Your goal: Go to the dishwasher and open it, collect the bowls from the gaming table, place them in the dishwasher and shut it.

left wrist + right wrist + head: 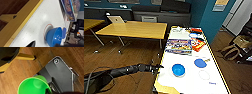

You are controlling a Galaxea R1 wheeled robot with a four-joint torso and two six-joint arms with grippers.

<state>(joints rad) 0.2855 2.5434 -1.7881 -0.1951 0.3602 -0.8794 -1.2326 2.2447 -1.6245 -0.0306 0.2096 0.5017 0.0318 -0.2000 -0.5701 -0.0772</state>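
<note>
Reaching left gripper point(158, 68) over edge of gaming table point(189, 82), fingers spread, just short of deep blue bowl point(178, 70). Flatter blue bowl point(200, 63) beyond. Green bowl point(33, 86) at right wrist; grip unclear.

left arm point(121, 71): stretched forward from the lower left, low and nearly level | left hand point(155, 68): at the arm's tip, fingers apart | right hand point(48, 90): closed on a green bowl point(33, 86)
</note>
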